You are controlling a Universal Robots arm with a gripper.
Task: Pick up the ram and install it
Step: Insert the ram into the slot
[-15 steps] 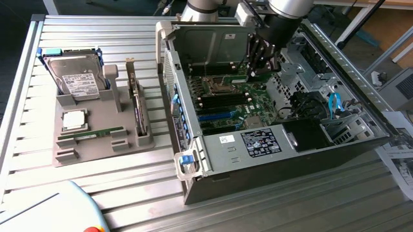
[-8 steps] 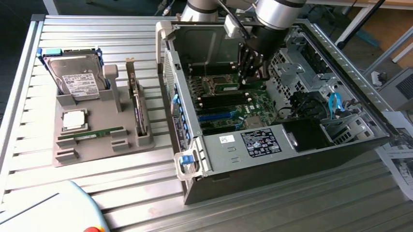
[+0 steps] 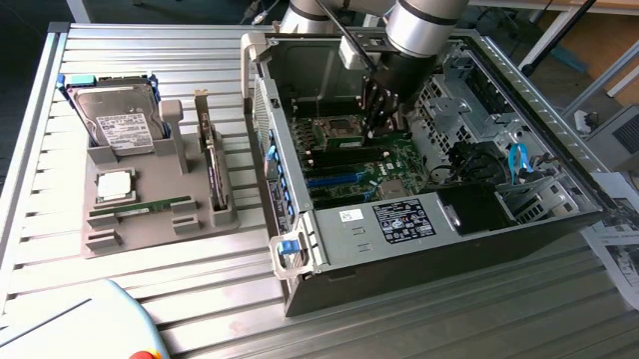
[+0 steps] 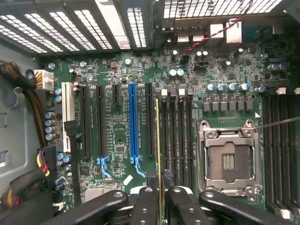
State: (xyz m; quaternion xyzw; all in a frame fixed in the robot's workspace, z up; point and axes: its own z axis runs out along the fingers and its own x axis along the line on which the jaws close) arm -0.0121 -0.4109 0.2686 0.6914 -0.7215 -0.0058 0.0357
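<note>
Tool down inside the case, ram clamped, lined up over the DIMM slots.

Tool point(image 4: 161, 208) is closed tight on the ram point(image 4: 159, 140), with one finger on each face, so the stick shows edge-on as a thin line. It runs parallel to the black memory slots point(image 4: 172, 140), just beside the CPU socket point(image 4: 228, 159). Holding it vertical and lengthwise puts the contact edge facing down into a slot. I'd say it's over the slot nearest the blue connector point(image 4: 132, 122); can't tell if it's seated. The PC case point(image 3: 420, 247) lies open on the bench point(image 3: 200, 299).
</note>
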